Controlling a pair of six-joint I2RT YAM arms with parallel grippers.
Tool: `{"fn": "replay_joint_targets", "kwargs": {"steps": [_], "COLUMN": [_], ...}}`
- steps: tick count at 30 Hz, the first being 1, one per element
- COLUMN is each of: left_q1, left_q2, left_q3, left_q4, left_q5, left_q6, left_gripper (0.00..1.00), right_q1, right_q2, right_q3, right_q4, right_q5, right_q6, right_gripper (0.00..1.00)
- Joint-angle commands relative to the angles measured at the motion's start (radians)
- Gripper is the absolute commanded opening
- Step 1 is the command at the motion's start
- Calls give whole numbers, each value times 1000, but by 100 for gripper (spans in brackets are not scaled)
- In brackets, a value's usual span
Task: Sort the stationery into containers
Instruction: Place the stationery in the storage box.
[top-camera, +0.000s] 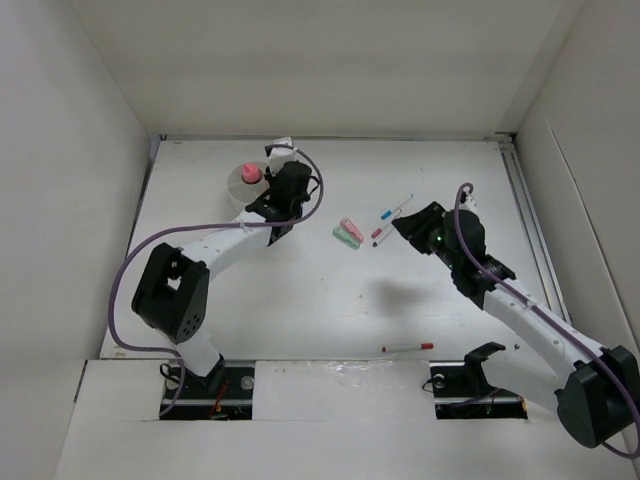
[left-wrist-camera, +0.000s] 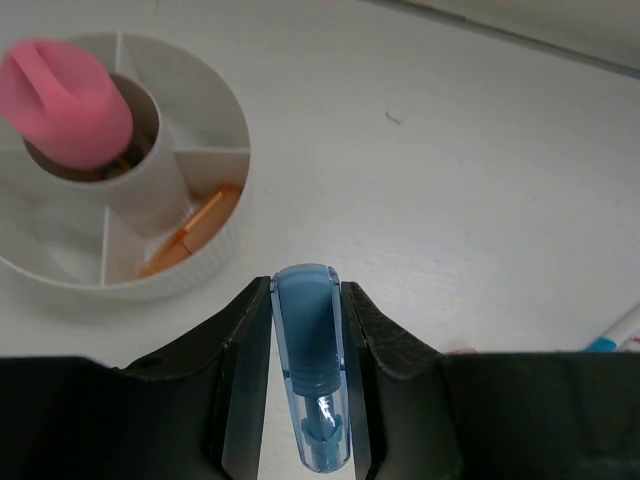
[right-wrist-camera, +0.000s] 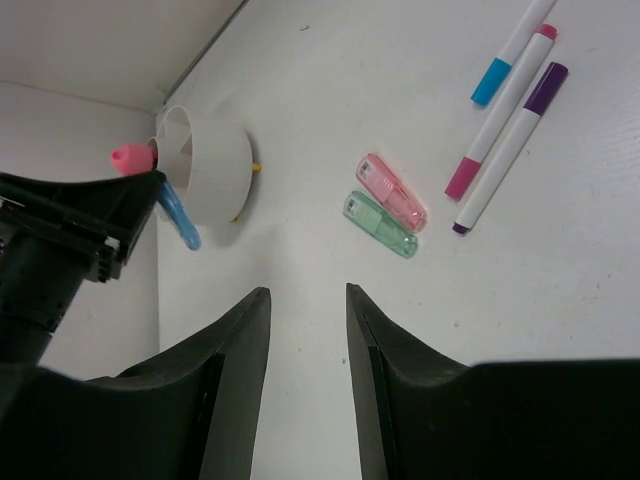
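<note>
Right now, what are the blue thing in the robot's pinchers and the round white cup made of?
The blue piece looks like see-through glossy plastic: little parts show inside it. The round cup seems to be hard white plastic, fairly matte, with thin moulded dividers and fine ribs on its wall.

One low round white plastic cup with inner dividers (left-wrist-camera: 215, 260). Four thin white pens: one blue-capped pen (right-wrist-camera: 515, 48), one pink-capped pen (right-wrist-camera: 500, 112), one purple-capped pen (right-wrist-camera: 510, 150), one red-capped pen (top-camera: 407, 347). Three small translucent plastic blocks: one pink block (right-wrist-camera: 392, 192), one green block (right-wrist-camera: 380, 225), one blue block (left-wrist-camera: 308, 370). One orange piece (left-wrist-camera: 190, 232), partly hidden in a compartment. One pink rounded cylinder (left-wrist-camera: 65, 100). Two black two-finger tools: left tool (left-wrist-camera: 305, 295), right tool (right-wrist-camera: 306, 295).
</note>
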Motion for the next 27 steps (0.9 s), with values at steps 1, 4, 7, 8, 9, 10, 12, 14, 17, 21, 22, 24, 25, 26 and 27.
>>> {"fn": "replay_joint_targets", "kwargs": {"steps": [1, 4, 7, 8, 9, 10, 12, 14, 17, 21, 22, 24, 25, 26, 27], "left_q1": [-6, -6, -6, 3, 3, 3, 32, 52, 98, 118, 118, 118, 118, 118, 118], "left_q2": [-3, 19, 95, 116, 139, 161, 216, 239, 239, 253, 262, 273, 289, 300, 309], "left_q3": [95, 106, 166, 201, 217, 229, 267, 277, 287, 300, 300, 300, 300, 312, 321], "left_q4": [104, 208, 219, 219, 219, 219, 208, 195, 194, 211, 211, 246, 247, 256, 256], "left_q5": [-96, -141, -199, -218, -231, -244, -267, -267, -229, -209, -209, -209, -221, -230, -230], "left_q6": [169, 279, 404, 430, 459, 511, 545, 554, 554, 602, 631, 657, 672, 700, 714], "left_gripper": [0, 0, 0, 0, 0, 0, 0, 0, 0, 0, 0, 0, 0, 0, 0], "right_q1": [9, 18, 18, 18, 18, 18, 18, 18, 18, 18, 18, 18, 18, 18, 18], "right_q2": [-30, -39, -48, -48, -59, -59, -68, -68, -68, -50, -50, -50, -50, -50, -41], "right_q3": [42, 42, 42, 42, 33, 33, 33, 33, 33, 33, 33, 33, 33, 33, 33], "right_q4": [36, 36, 36, 36, 36, 36, 36, 36, 36, 36, 36, 36, 36, 36, 36], "right_q5": [-12, -3, -3, -3, -3, -3, 9, 9, -1, -3, -3, -3, 11, 11, 11], "right_q6": [-17, -17, -17, -17, -17, -17, -17, -17, -17, -17, -17, -17, -17, -17, -17], "right_gripper": [42, 42, 42, 42, 42, 42, 42, 42, 42, 42, 42, 42, 42, 42, 42]}}
